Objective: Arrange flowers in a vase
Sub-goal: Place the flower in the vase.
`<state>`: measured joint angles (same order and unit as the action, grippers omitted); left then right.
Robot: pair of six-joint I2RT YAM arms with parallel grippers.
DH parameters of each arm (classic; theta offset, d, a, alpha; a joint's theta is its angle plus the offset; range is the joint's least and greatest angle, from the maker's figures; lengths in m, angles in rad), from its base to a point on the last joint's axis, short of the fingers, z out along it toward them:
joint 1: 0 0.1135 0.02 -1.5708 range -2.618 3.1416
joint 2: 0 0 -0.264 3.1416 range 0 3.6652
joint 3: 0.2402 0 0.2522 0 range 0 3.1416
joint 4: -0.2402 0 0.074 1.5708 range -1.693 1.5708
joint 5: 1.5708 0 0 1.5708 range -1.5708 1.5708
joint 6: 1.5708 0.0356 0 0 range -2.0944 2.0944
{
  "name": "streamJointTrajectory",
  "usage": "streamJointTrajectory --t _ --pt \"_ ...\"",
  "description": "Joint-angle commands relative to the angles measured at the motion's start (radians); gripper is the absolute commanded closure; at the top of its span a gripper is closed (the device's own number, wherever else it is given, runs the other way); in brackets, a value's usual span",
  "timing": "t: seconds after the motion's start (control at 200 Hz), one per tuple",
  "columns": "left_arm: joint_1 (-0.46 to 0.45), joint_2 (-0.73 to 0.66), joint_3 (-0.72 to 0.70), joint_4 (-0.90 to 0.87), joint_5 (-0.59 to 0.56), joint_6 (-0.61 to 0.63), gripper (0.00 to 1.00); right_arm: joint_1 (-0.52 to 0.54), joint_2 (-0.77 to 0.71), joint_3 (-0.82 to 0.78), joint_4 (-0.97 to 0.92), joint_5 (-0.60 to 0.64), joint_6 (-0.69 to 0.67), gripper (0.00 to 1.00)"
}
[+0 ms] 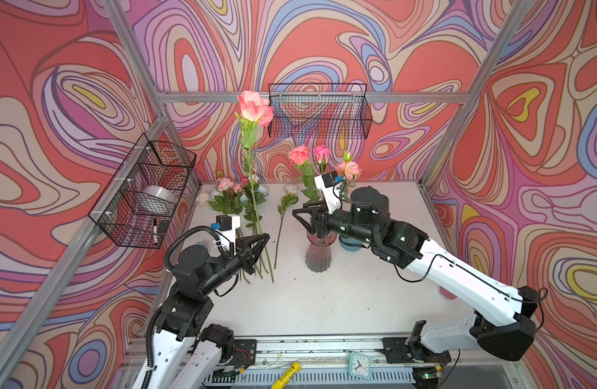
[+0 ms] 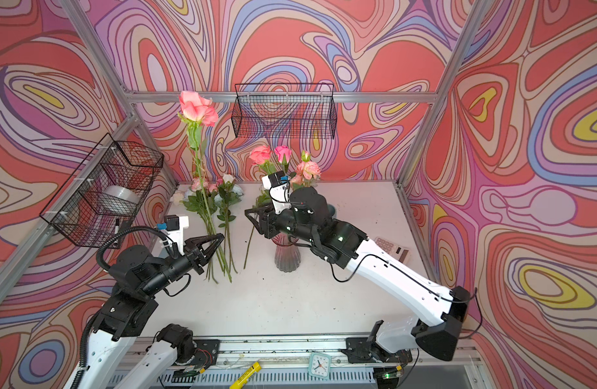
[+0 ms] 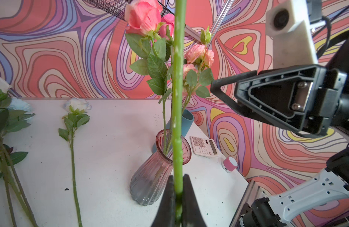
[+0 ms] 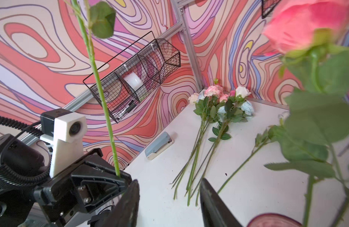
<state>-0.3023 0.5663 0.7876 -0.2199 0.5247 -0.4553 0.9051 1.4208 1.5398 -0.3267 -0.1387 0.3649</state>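
A ribbed pink glass vase (image 1: 319,252) (image 2: 287,254) (image 3: 150,176) stands mid-table with three pink flowers (image 1: 300,155) (image 3: 144,17) in it. My left gripper (image 1: 265,237) (image 2: 220,237) (image 3: 177,188) is shut on the green stem (image 3: 177,98) of a tall pink rose (image 1: 255,107) (image 2: 197,107) held upright, left of the vase. My right gripper (image 1: 298,215) (image 2: 251,215) (image 4: 169,182) hangs open just above the vase's rim, nothing between its fingers. More flowers (image 1: 229,195) (image 4: 218,110) lie in a bunch at the back left. A single white rose (image 1: 290,190) (image 3: 77,106) lies between the bunch and the vase.
Wire baskets hang on the left wall (image 1: 145,192) and the back wall (image 1: 319,112). A blue cup (image 3: 186,121) stands behind the vase, with a calculator (image 3: 204,146) and a pink roll (image 3: 229,164) to its right. A blue stapler (image 4: 158,145) lies near the left wall.
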Motion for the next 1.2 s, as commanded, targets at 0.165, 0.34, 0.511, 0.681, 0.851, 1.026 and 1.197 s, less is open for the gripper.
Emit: streamJointTrajectory --t 0.165,0.34,0.511,0.681,0.851,1.026,1.197 --pt "-0.016 0.009 -0.002 0.02 0.054 0.012 1.0 0.011 0.118 0.102 0.057 -0.16 -0.034 0.48" --pt "-0.035 0.022 -0.014 0.02 0.028 0.0 1.0 0.013 0.111 0.107 0.069 -0.18 -0.029 0.48" --pt "-0.053 0.051 0.003 0.01 0.025 0.0 1.0 0.015 0.093 0.104 0.075 -0.183 -0.026 0.49" --pt "-0.102 0.068 0.015 -0.015 -0.028 0.026 1.0 0.015 0.121 0.138 0.064 -0.18 -0.03 0.48" --pt "-0.121 0.086 0.022 -0.028 -0.03 0.039 1.0 0.014 0.134 0.139 0.07 -0.125 -0.029 0.58" --pt "-0.123 0.072 0.015 -0.03 -0.038 0.044 1.0 0.014 0.148 0.131 0.071 -0.091 -0.014 0.65" --pt "-0.125 0.062 0.009 -0.033 -0.035 0.048 1.0 0.015 0.167 0.128 0.077 -0.106 0.01 0.63"
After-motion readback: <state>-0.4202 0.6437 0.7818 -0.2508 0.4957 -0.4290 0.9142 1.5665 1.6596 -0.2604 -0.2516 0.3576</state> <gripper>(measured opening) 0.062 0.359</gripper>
